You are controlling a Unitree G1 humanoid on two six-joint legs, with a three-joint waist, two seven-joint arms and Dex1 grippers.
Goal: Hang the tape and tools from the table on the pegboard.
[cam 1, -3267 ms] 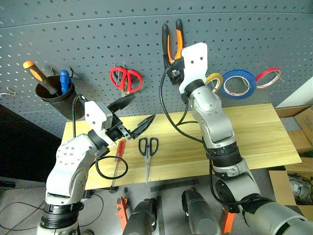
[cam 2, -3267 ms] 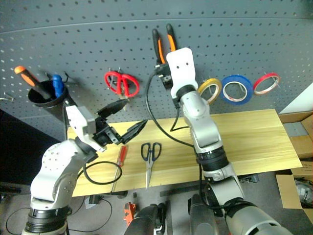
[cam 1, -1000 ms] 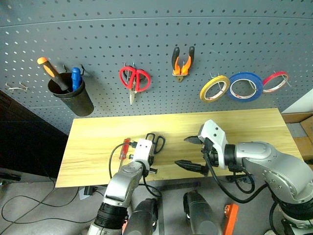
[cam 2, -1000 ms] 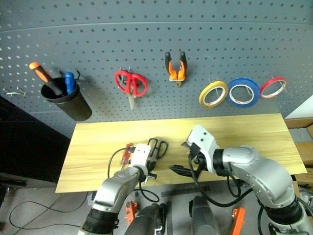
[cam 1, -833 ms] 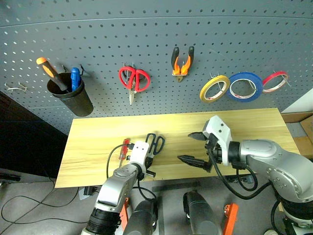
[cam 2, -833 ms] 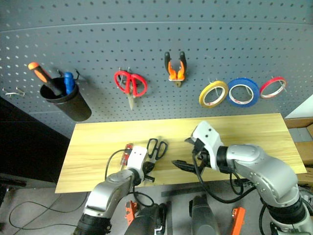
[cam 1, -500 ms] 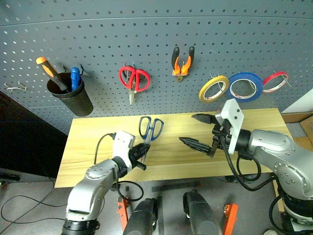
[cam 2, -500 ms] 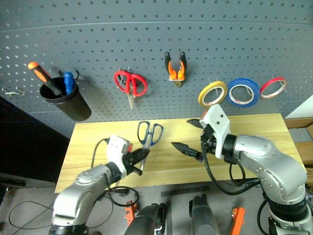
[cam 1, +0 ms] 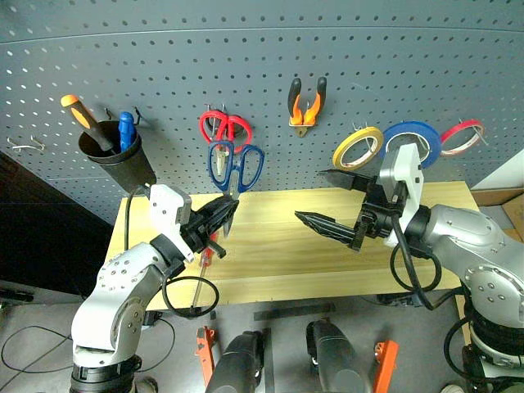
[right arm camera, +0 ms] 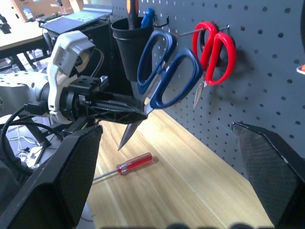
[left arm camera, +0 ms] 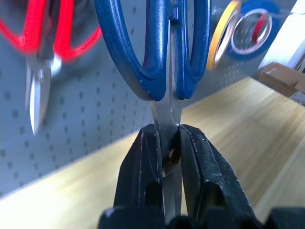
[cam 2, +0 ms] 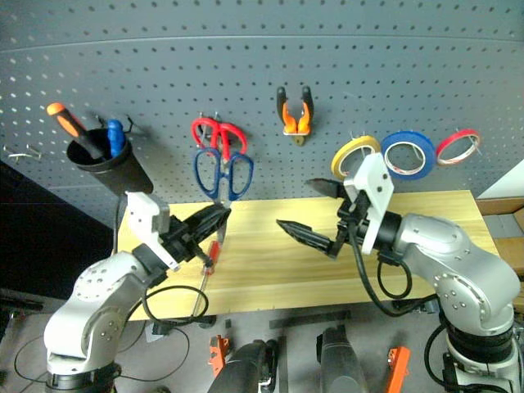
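1. Left gripper (cam 1: 219, 218): fingers pressed together on the steel blades of the blue scissors (cam 1: 236, 166), handles up, in front of the pegboard (cam 1: 164, 74), just below the red scissors (cam 1: 225, 128).
2. Right gripper (cam 1: 332, 199): fingers spread wide, holding nothing, above the desk (cam 1: 270, 246).
3. Screwdriver (cam 2: 211, 260): lying on the desk.
4. Pliers (cam 1: 304, 103) and yellow tape (cam 1: 358, 147): hanging on the pegboard.
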